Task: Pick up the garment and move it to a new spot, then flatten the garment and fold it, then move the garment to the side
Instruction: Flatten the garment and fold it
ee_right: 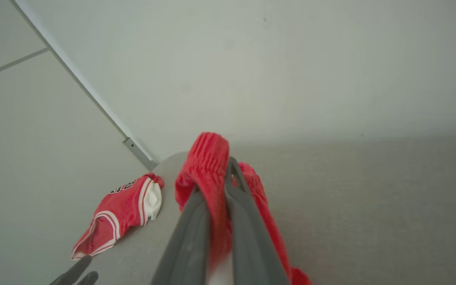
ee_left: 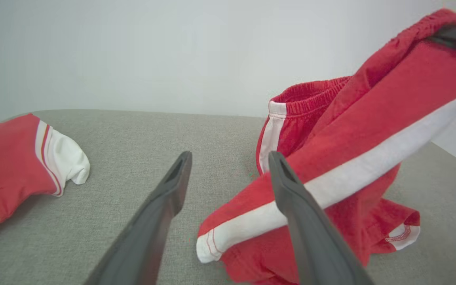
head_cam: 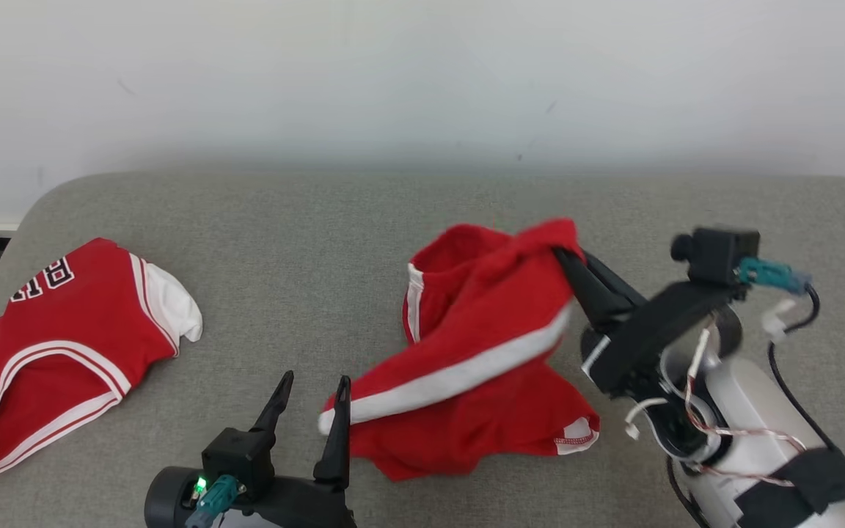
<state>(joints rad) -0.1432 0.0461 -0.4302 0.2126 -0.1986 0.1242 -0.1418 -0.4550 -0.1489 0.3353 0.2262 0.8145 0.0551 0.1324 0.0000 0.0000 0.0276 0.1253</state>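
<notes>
The shorts [head_cam: 481, 345] hang half-lifted over the cushion [head_cam: 305, 220], well to the right of the jersey [head_cam: 56, 330]. Their waistband [head_cam: 540, 235] is up in the air and the hems [head_cam: 576, 434] trail on the cushion. The right gripper [head_cam: 568, 258] is clamped on the waistband, at the side of the shorts farthest from the jersey. The left gripper [head_cam: 315, 378] stands wide and holds nothing, between the jersey and the shorts, with one finger just beside the low striped leg.

This looks like spreading the shorts out where they lie. To do it well, pull the waistband to the right and lay it down smoothly, since the pinch seems to take just one fold of elastic. Keep them well apart from the jersey, leaving room to spread them.

The right wrist view shows the ribbed fold gripped between the fingers, which cloth covers in the head view. The left wrist view shows the waist gaping open and the leg resting on the cushion. The head view gives the gap to the jersey.
</notes>
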